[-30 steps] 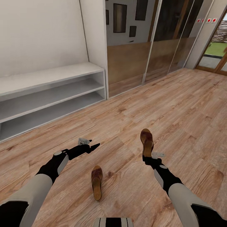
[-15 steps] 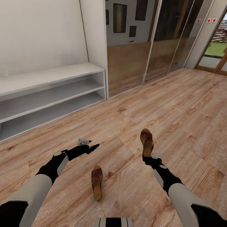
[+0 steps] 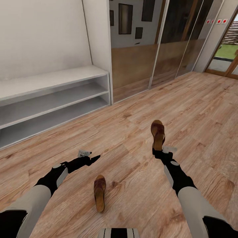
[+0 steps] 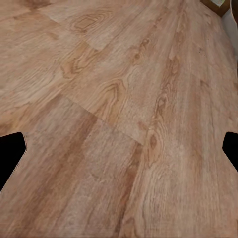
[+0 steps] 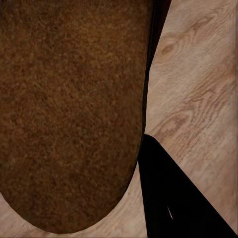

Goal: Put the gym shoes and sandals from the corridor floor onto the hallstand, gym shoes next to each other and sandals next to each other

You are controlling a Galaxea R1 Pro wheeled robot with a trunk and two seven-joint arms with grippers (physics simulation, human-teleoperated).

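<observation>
One brown sandal (image 3: 158, 132) hangs just above the corridor floor (image 3: 198, 109), its heel pinched by my right gripper (image 3: 158, 150), which is shut on it. In the right wrist view its brown sole (image 5: 69, 109) is very close, with one black finger (image 5: 171, 198) beside it. The other sandal (image 3: 99, 192) lies flat on the planks between my arms, near my base. My left gripper (image 3: 93, 159) hovers low just beyond and left of that sandal, open, with bare wood between its fingertips (image 4: 12, 153). The gym shoes are out of view.
A pale white unit (image 3: 53, 77) with a bench top and two open shelf levels stands against the left wall; I cannot tell whether it is the hallstand. Mirrored sliding doors (image 3: 155, 43) line the far wall. A doorway (image 3: 228, 56) opens at the far right.
My right gripper has carried its sandal forward and slightly right, away from my base. The left arm has drifted a little lower and left. The sandal on the floor has stayed put.
</observation>
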